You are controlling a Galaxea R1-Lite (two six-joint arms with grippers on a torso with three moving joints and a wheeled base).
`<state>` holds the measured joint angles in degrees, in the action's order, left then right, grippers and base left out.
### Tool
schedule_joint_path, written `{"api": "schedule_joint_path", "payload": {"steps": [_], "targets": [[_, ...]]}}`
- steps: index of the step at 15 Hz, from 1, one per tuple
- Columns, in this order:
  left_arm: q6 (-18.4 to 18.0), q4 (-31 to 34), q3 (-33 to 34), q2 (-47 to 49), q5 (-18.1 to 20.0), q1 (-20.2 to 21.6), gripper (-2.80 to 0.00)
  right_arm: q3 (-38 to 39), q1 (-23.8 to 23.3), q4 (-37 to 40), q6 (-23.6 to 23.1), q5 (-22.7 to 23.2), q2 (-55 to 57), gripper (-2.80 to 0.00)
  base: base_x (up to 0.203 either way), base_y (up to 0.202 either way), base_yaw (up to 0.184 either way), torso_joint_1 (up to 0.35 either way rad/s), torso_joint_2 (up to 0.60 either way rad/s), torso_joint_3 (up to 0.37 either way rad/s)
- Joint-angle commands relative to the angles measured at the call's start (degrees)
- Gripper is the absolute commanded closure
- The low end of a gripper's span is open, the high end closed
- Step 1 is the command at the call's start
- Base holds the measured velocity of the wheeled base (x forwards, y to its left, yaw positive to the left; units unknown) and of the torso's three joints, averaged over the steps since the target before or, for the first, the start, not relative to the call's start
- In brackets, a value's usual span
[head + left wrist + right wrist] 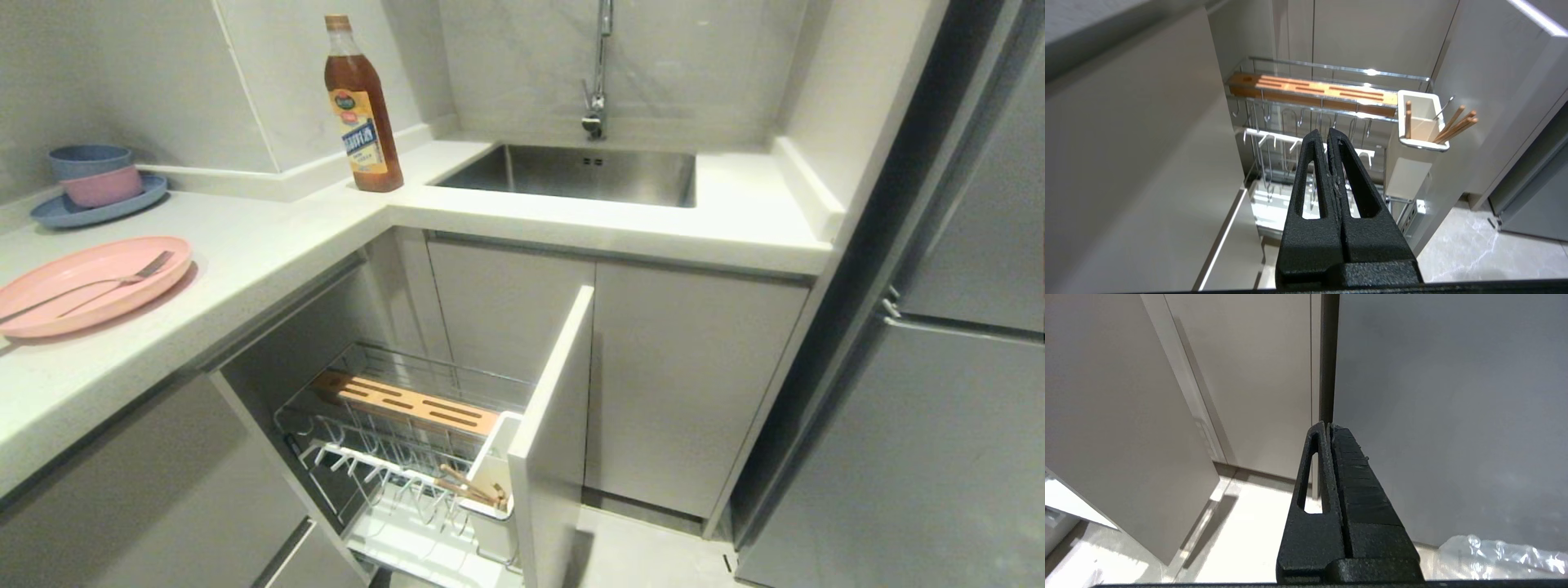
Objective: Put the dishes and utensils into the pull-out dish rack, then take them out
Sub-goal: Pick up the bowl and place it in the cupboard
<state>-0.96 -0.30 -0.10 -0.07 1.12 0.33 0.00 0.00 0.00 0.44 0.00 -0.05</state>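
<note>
Both sets of jaws are clenched on nothing: the left gripper [1327, 136] hangs pointed at the pull-out dish rack [1327, 77], and the right gripper [1327, 428] faces plain cabinet doors and the floor, with neither arm showing in the head view. In that view the rack [408, 425] stands pulled out at lower centre, its grey front panel [549, 425] swung into the aisle, the slotted wooden strip [408, 400] across its back and the white utensil caddy [494, 478] at its front corner, already holding wooden chopsticks [469, 483]. At far left, the pink plate [90, 284] sits on the countertop [269, 245] with the silver fork [98, 282] lying across it; no cream bowl is visible. Trouble could come from several places. Lifting the plate with the fork loose on top may tip the fork onto the floor (better taken separately, I judge). The plate's thin rim lying flat on the counter offers little for closed-style fingers to bite, so a slip looks likely. Reaching down, an arm could knock the open panel or snag the chrome prongs. The brown sauce bottle [362, 106] and the stacked blue and pink bowls [94, 175] stand well apart from the plate, so they seem safe.
</note>
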Motion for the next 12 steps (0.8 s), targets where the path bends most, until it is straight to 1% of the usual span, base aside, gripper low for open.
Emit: {"api": "schedule_joint_path", "payload": {"steps": [1, 12], "targets": [[0.00, 0.00, 0.01, -0.07, 0.02, 0.02, 0.00, 0.00, 0.00, 0.00, 0.00, 0.00, 0.05, 0.00, 0.000, 0.000, 0.000, 0.007, 0.00, -0.193], [0.00, -0.03, 0.01, -0.03, 0.02, 0.02, 0.00, 0.00, 0.00, 0.00, 0.00, 0.00, 0.05, 0.00, 0.000, 0.000, 0.000, 0.003, 0.00, -0.201]]}}
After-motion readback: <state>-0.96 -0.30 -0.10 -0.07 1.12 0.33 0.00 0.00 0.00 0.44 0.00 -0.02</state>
